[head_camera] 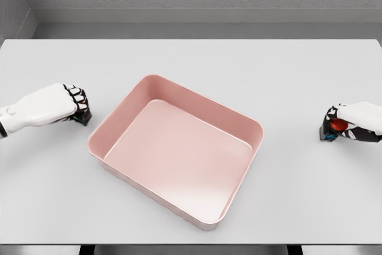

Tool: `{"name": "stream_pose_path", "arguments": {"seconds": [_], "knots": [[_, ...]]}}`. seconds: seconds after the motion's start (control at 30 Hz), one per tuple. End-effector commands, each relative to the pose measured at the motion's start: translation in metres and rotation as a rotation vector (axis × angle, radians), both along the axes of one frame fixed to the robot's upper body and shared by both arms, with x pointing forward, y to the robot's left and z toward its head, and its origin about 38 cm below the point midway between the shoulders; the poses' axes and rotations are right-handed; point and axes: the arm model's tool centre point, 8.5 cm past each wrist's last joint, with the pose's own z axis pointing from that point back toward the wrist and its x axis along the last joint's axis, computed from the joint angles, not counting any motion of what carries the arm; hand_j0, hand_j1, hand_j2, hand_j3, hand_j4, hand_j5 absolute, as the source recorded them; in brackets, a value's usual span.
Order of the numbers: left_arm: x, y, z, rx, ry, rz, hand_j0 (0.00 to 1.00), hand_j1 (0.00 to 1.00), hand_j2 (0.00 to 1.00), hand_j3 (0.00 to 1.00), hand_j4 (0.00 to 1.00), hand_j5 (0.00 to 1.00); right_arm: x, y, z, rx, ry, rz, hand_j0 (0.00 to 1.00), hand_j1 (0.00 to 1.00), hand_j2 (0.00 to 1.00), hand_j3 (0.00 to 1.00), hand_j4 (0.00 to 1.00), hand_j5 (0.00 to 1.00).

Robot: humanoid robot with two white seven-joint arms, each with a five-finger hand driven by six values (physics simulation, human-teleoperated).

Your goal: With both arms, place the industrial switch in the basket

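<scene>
Two hands, two switches, one empty basket between them.

The left hand (51, 107) curls its fingers around a dark switch (82, 115) on the tabletop (191, 58); the pink basket (113, 125) sits centred, within reach of both; the right hand (357, 122) clasps a red-buttoned switch (332, 128).

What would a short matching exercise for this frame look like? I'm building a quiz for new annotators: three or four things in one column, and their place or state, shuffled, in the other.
Things:
1. basket
2. left hand
3. right hand
4. table

Place or state:
A. closed on a dark object with a red part, at the picture's right edge
B. pink, nothing inside, in the middle
C. white, carrying everything else
D. curled around a small dark object, left of the basket

Pairs: 1-B, 2-D, 3-A, 4-C
</scene>
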Motion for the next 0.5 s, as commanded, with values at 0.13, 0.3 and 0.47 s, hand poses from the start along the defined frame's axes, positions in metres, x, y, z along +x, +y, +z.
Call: {"name": "stream_pose_path", "arguments": {"seconds": [0.13, 0.3, 0.47], "knots": [[0.009, -0.002, 0.021, -0.014, -0.050, 0.000, 0.18, 0.18, 0.18, 0.18, 0.18, 0.18, 0.006, 0.002, 0.013, 0.002, -0.034, 0.012, 0.39, 0.39, 0.39, 0.39, 0.39, 0.39], [0.010, -0.022, 0.052, -0.070, -0.130, -0.055, 0.19, 0.19, 0.19, 0.19, 0.19, 0.19, 0.017, 0.004, 0.035, 0.004, -0.094, 0.017, 0.39, 0.39, 0.39, 0.39, 0.39, 0.39], [0.004, -0.054, 0.092, -0.150, -0.232, -0.145, 0.19, 0.19, 0.19, 0.19, 0.19, 0.19, 0.027, 0.011, 0.060, 0.009, -0.166, 0.064, 0.39, 0.39, 0.39, 0.39, 0.39, 0.39]]}}
